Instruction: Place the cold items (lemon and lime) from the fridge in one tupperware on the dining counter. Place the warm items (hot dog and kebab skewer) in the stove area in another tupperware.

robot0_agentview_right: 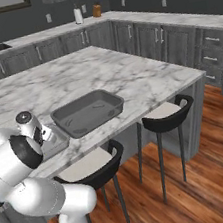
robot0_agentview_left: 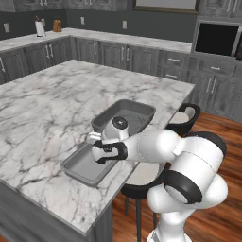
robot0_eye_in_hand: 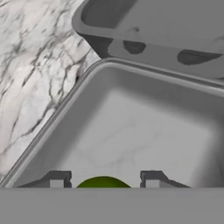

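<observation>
Two grey tupperware trays sit side by side near the edge of the marble dining counter (robot0_agentview_left: 42, 108). My gripper (robot0_eye_in_hand: 104, 181) hangs just above the nearer tupperware (robot0_eye_in_hand: 131, 127), fingers pointing down into it. A green lime (robot0_eye_in_hand: 103, 183) sits between the fingertips, and the gripper is shut on it. From the left base view, the hand (robot0_agentview_left: 94, 142) hovers over that near tray (robot0_agentview_left: 78, 168). The farther tupperware (robot0_agentview_left: 137, 111) (robot0_agentview_right: 88, 112) holds nothing. The lemon, hot dog and kebab skewer are out of view.
Black stools (robot0_agentview_right: 167, 113) (robot0_agentview_right: 92, 169) stand under the counter's overhang on the wooden floor. Dark cabinets line the back wall, with a microwave (robot0_agentview_left: 216, 38) at the right. A paper towel roll (robot0_agentview_right: 78, 15) stands on the back counter.
</observation>
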Robot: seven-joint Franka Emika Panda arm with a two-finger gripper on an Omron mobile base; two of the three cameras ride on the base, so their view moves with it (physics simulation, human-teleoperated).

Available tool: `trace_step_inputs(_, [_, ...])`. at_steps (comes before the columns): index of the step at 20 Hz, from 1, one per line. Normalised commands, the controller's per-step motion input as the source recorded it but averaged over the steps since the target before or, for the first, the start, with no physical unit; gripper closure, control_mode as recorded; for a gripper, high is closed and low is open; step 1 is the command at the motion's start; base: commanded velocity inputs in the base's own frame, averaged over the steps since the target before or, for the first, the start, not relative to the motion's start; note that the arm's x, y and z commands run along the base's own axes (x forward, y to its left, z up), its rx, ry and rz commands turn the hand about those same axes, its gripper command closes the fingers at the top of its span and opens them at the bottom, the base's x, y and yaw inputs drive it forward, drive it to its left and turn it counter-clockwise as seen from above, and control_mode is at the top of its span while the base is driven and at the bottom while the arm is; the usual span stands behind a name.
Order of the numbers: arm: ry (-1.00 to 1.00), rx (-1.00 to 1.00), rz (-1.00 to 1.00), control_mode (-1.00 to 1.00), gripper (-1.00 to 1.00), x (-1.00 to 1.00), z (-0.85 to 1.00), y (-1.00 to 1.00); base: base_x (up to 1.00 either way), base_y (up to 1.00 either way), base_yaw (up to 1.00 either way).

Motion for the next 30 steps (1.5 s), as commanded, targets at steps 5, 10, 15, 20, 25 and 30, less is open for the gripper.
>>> trace_step_inputs(5, [0.00, 0.00, 0.08, -1.00, 1.00, 0.18, -0.42, 0.12, 0.00, 0.00, 0.00])
trace_step_inputs(10, [0.00, 0.00, 0.06, -1.00, 1.00, 0.07, -0.20, 0.16, 0.00, 0.00, 0.00])
trace_step_inputs(15, [-0.01, 0.00, 0.02, -1.00, -1.00, 0.00, -0.01, 0.13, 0.00, 0.00, 0.00])
trace_step_inputs(20, [-0.08, 0.00, 0.00, -1.00, -1.00, -0.03, 0.33, -0.01, 0.00, 0.00, 0.00])
trace_step_inputs(25, [-0.13, 0.00, 0.00, -1.00, -1.00, -0.11, 0.85, -0.03, 0.00, 0.00, 0.00])
trace_step_inputs(30, [-0.26, -0.02, 0.00, -1.00, -1.00, -0.67, 1.00, -0.70, 0.00, 0.00, 0.00])
